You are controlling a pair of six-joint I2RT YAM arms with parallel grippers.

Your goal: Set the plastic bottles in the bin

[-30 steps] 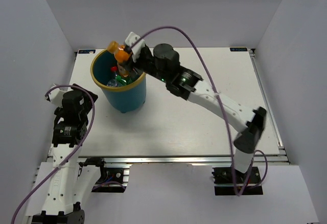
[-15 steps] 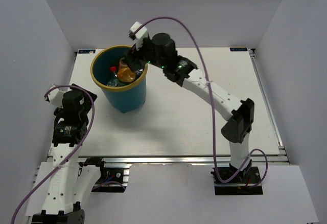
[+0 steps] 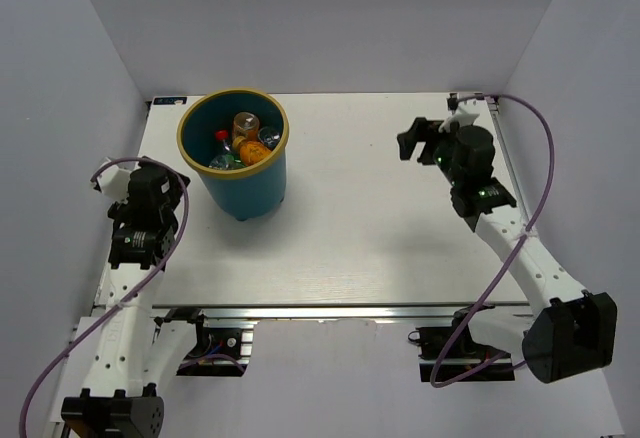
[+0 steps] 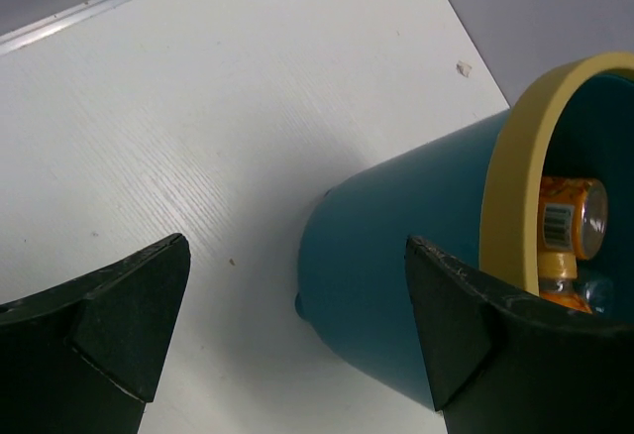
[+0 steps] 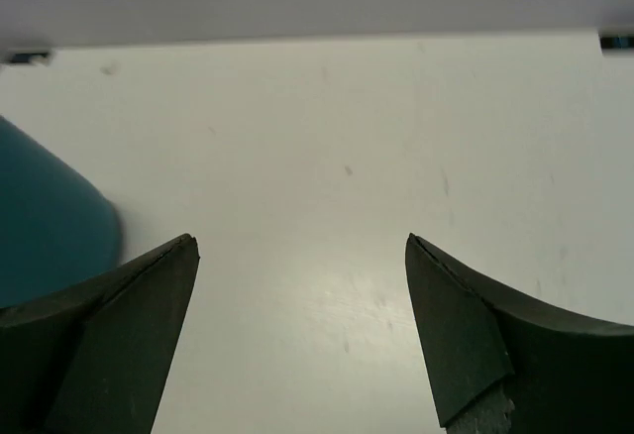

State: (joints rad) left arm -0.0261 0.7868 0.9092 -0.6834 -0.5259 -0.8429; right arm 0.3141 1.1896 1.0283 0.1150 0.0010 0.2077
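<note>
Back from over the bin (image 3: 183, 140), my right hand (image 3: 408, 143) now sits upper right, wide open, empty; my left hand (image 4: 295, 335) gapes empty too. Inside the bin lie the bottles (image 3: 243, 146), none on the table (image 3: 350, 218), so I judge the job finished: next, just park. Only a barcode (image 4: 560, 221) shows, no readable brand.
</note>
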